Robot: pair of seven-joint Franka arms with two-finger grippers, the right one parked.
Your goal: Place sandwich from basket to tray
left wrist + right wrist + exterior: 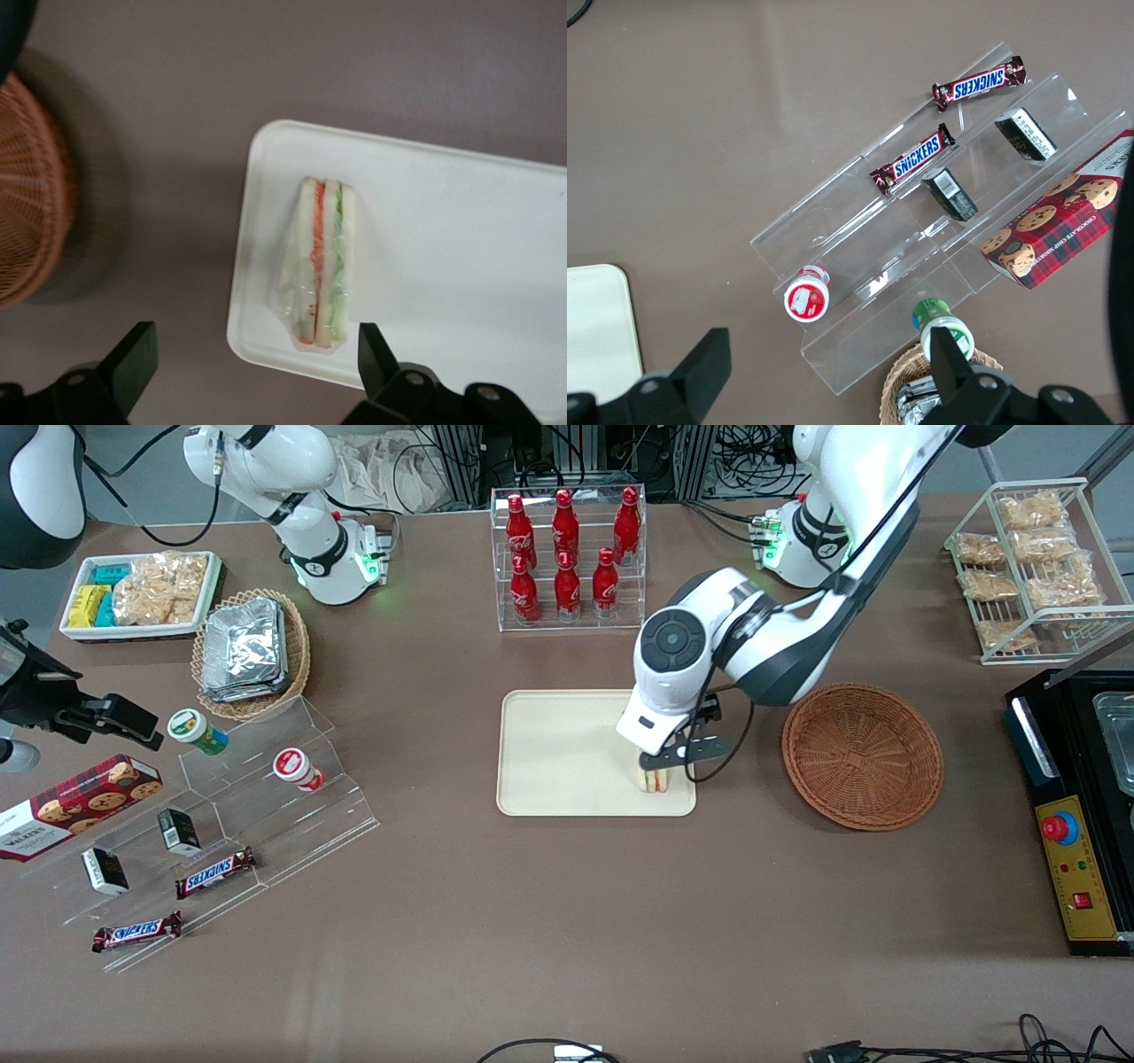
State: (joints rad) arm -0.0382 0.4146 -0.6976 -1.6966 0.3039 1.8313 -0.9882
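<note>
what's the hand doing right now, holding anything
Hand: open, holding nothing, above the sandwich lying on the tray.

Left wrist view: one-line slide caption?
Open black gripper above clear-wrapped triangular sandwich lying on cream plastic tray, reddish-brown wicker basket empty beside.

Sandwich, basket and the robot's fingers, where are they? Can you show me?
sandwich (321, 266), left wrist view, on its wrapped filling edge; it lies on the tray (461, 230).
basket (862, 755), front view, on its woven floor.
gripper (252, 367), left wrist view, midway between its open fingers (133, 354), above the sandwich.
</note>
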